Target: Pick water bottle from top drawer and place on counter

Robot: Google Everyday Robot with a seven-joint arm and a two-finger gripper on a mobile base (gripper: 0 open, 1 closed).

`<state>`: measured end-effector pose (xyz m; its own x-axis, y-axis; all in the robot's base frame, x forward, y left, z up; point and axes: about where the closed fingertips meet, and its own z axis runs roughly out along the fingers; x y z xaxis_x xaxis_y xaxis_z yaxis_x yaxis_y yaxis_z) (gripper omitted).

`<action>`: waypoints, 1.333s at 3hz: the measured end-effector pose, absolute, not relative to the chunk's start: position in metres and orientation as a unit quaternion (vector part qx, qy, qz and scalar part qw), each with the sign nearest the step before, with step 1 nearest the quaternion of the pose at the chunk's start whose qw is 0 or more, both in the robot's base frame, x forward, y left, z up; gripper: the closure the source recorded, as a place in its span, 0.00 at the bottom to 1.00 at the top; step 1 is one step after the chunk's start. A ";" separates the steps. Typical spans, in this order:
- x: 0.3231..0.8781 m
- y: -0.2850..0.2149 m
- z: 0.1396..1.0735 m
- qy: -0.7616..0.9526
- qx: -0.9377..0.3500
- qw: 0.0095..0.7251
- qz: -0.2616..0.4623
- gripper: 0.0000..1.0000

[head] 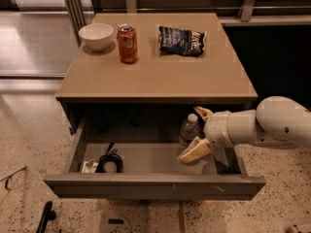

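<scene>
Clear plastic water bottle (188, 129) w/ white cap stands upright inside the wide grey-brown top drawer (155, 187), right of centre in the frame, towards the front of the drawer floor. Drawer is pulled out under the flat tan-beige counter (155, 79), its flat front panel running across the lower part of the frame.

Two-finger gripper (190, 134) w/ cream-coloured fingers (195, 151) reaches in from the right side of the frame on a thick white arm (272, 123). Jaws are spread wide: one finger sits just behind and above the water bottle near its cap, the other low and in front of it, so the bottle is between them. Can't tell whether either pad actually touches the plastic. Bottle base looks to be on the drawer floor, not lifted.

Lower left of the drawer: coiled black cable (111, 161) and, just beside it to the left, a small white item (88, 166), too small to identify.

On the counter, upper part of frame: round white bowl (96, 35) at upper left, red soda can (128, 43) upright just right of it, dark crumpled snack bag (182, 39) lying flat further right, apart from the can. Speckled terrazzo floor (24, 144) surrounds the cabinet.
</scene>
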<state>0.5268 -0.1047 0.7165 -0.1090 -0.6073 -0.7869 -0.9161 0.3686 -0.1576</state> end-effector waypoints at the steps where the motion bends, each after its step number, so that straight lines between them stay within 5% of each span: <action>1: 0.534 -0.108 0.713 0.721 -0.528 0.410 0.181 0.03; 4: 0.540 -0.111 0.707 0.725 -0.527 0.411 0.169 0.69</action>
<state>0.5403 -0.1111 0.7071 -0.1070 -0.6253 -0.7730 -0.9023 0.3876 -0.1887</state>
